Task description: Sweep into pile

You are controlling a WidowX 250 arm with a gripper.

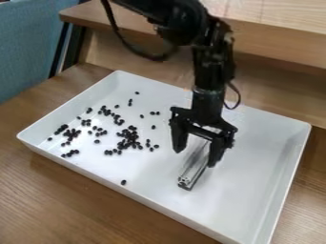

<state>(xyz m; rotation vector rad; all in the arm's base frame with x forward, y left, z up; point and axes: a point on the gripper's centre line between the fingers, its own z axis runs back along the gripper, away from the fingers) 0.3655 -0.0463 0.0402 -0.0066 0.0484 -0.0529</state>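
Observation:
The black gripper [195, 158] hangs over the right half of the white tray [258, 157], pointing down, with its two fingers spread apart. Between and below them is a narrow silver metal bar [193, 172] with a dark-edged end facing the camera; whether either finger touches it, I cannot tell. Small black beans [130, 138] lie scattered across the tray's left half, in loose clusters and as single ones, to the left of the gripper. One lone bean [123, 182] is near the tray's front wall.
The tray's raised walls enclose the work area, and it stands on a brown wooden table [83, 205]. Behind it rises a wooden ledge [280, 40]. A blue-grey fabric surface [28, 45] is at the upper left.

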